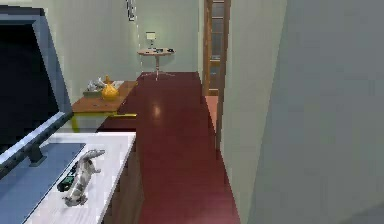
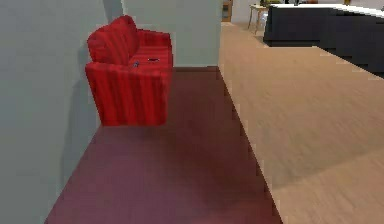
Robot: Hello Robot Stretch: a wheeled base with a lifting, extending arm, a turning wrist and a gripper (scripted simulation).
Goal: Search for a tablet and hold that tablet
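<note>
facing down a dark red hallway floor beside a television on a white counter, i cannot tell my gripper's state. a small dark flat thing, maybe the tablet, lies on the seat of the red armchair.

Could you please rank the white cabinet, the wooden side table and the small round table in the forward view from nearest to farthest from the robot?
1. white cabinet: bottom left, nearest, beneath the television.
2. wooden side table: farther along the left wall, with a yellow thing on it.
3. small round table: farthest, at the far end of the red floor.
</note>
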